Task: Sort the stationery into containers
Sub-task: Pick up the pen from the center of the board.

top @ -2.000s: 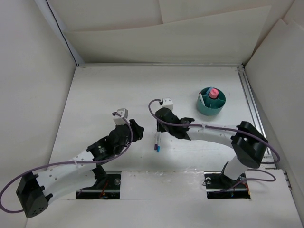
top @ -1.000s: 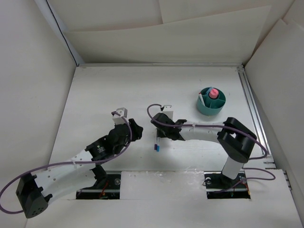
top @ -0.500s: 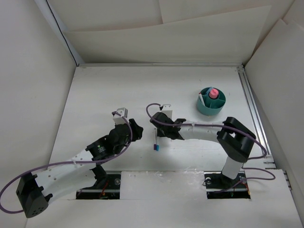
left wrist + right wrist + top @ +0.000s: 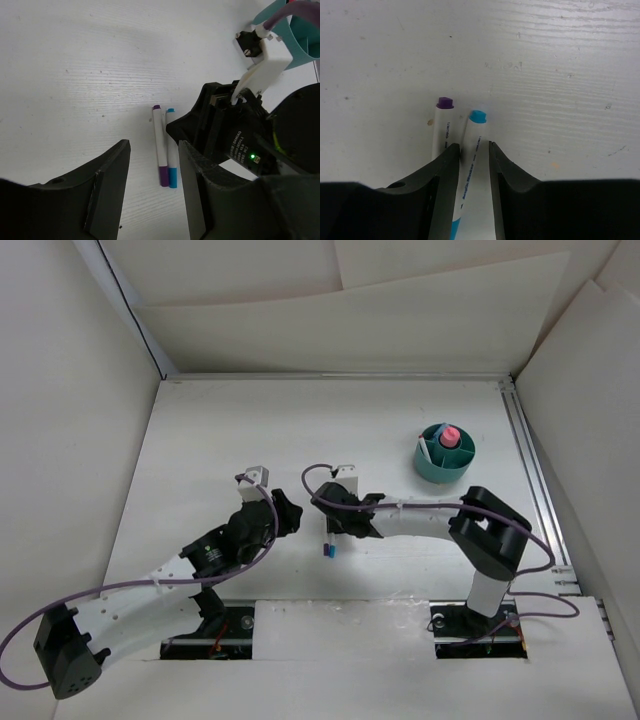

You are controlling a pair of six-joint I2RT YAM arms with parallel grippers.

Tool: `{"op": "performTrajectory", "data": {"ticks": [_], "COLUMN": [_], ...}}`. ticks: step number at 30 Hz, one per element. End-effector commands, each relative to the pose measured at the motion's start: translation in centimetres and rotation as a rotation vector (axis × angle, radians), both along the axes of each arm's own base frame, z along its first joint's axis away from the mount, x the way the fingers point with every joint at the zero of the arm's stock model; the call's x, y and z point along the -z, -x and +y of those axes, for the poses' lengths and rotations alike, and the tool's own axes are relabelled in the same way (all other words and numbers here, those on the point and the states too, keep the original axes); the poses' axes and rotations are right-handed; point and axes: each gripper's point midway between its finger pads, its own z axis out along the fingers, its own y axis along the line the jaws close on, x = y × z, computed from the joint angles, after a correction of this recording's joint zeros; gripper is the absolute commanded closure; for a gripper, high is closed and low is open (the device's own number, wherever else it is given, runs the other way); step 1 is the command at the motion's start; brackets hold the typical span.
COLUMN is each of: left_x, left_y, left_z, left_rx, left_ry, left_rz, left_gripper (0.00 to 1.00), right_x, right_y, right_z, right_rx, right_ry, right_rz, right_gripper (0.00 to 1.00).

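Two thin white pens lie side by side on the table: one purple-tipped [image 4: 441, 127], one light-blue-tipped [image 4: 472, 145], also seen as a pair [image 4: 328, 546]. My right gripper [image 4: 474, 150] is down over them, open. The light-blue pen runs between its fingers [image 4: 447, 170], against the left one, with a small gap to the right one; the purple pen lies just outside. My left gripper [image 4: 150, 170] hovers open and empty just left of the pens [image 4: 160, 145]. The teal cup [image 4: 444, 468] stands at the back right with a pink marker [image 4: 451, 436] and a white pen inside.
White walls enclose the table on three sides. A metal rail [image 4: 528, 460] runs along the right edge near the cup. The right arm's black wrist [image 4: 230, 140] sits close beside my left gripper. Purple cables loop over both arms.
The right gripper has shifted slightly left and settled lower over the pens, its jaws narrowing and then widening a little. The left arm has stayed still.
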Motion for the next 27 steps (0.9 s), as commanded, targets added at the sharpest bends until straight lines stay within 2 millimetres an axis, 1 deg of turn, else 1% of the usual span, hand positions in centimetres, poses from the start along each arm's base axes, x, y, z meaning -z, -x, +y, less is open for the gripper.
{"op": "performTrajectory", "data": {"ticks": [1,2,5,7,9,11,14,16,17,19,21,22,23,24,26,27], "left_x": [-2.2,-2.2,-2.4,-2.4,-2.4,-2.4,-2.4,-2.4,-2.4,-2.4,-2.4,-2.4,-2.4,-2.4,-2.6,-2.3], "left_y": [-0.4,-0.4,-0.4,-0.4,-0.4,-0.4,-0.4,-0.4,-0.4,-0.4,-0.4,-0.4,-0.4,-0.4,-0.5,-0.5], "left_z": [-0.3,-0.3,-0.5,-0.5,-0.5,-0.5,-0.5,-0.5,-0.5,-0.5,-0.5,-0.5,-0.5,-0.5,-0.6,-0.7], "left_rx": [0.002,0.002,0.010,0.010,0.010,0.010,0.010,0.010,0.010,0.010,0.010,0.010,0.010,0.010,0.010,0.010], "left_ry": [0.041,0.041,0.051,0.051,0.051,0.051,0.051,0.051,0.051,0.051,0.051,0.051,0.051,0.051,0.059,0.051], "left_rz": [-0.049,-0.049,-0.051,-0.052,-0.052,-0.052,-0.052,-0.052,-0.052,-0.052,-0.052,-0.052,-0.052,-0.052,-0.058,-0.052], "left_gripper": [0.60,0.60,0.60,0.60,0.60,0.60,0.60,0.60,0.60,0.60,0.60,0.60,0.60,0.60,0.60,0.60], "right_x": [-0.7,-1.1,-0.7,-0.2,-0.4,0.0,0.0,0.4,0.4,0.4,-0.8,-1.4,-2.0,-3.7,-5.8,-8.1], "right_y": [-1.0,-1.3,-1.6,-1.5,-1.6,-1.8,-1.8,-1.6,-1.9,-2.1,-2.2,-2.7,-2.6,-2.9,-3.8,-4.2], "right_z": [0.9,1.0,0.7,0.5,0.7,0.4,0.4,0.1,-0.1,-0.3,-0.5,-0.7,-0.9,-0.8,-1.9,-2.3], "right_rx": [0.020,0.026,0.039,0.038,0.038,0.047,0.054,0.054,0.063,0.068,0.065,0.079,0.072,0.066,0.086,0.086], "right_ry": [-0.010,-0.014,0.014,0.030,0.021,0.029,0.023,0.032,0.032,0.028,0.024,0.016,0.016,-0.005,-0.023,-0.055], "right_rz": [-0.037,-0.050,-0.057,-0.048,-0.054,-0.049,-0.047,-0.042,-0.042,-0.035,-0.055,-0.069,-0.075,-0.107,-0.142,-0.179], "right_gripper": [0.64,0.64,0.68,0.69,0.69,0.72,0.72,0.77,0.85,0.95,1.00,1.00,1.00,1.00,1.00,1.00]}}
